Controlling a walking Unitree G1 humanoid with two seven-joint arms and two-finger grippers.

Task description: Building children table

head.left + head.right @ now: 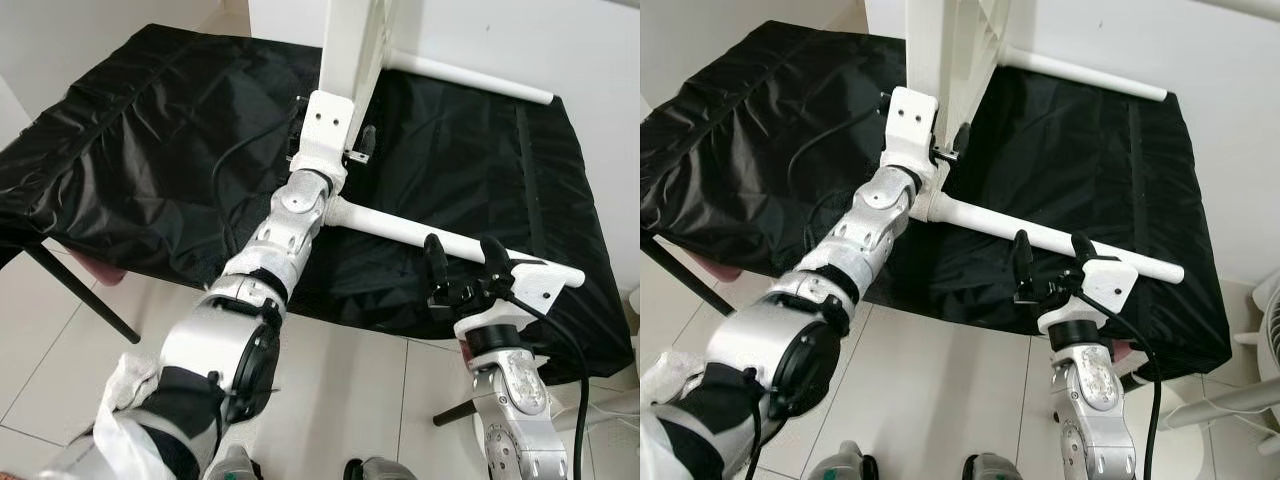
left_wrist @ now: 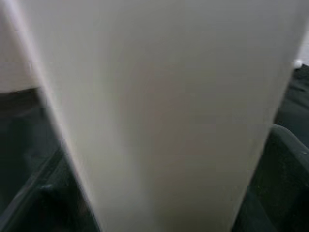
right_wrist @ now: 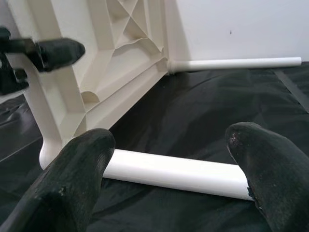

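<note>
Low in the right half of the frame, the right pincer (image 1: 465, 268) stands open, its two black fingers (image 3: 72, 179) spread along the near side of a white table leg (image 1: 440, 238) without pressing on it; this leg lies almost flat over the black-draped counter (image 1: 120, 150) and runs toward the centre, where it joins a corner of the white tabletop (image 3: 111, 58). The risk here, as I judge it, is that the pincer closes off-centre or too near the free end, so the round leg rolls out of the pads or gets levered sideways and strains the joint at the corner. The loose black cover could also let the leg slide as force goes in. Higher, near the middle of the frame, the left pincer (image 1: 352, 140) is against the upright edge of the tabletop, which stands on its side; the left wrist view is filled by a blurred white surface, so I cannot tell whether that pincer is clamped or merely resting. If it is not holding firmly, the panel could tip or twist when the right arm works the leg. At the upper right, a second leg (image 1: 470, 78) sticks out from the tabletop's far corner, lying across the cover near the wall. No containers are present; the ribbed hollows in the tabletop's underside hold nothing.
</note>
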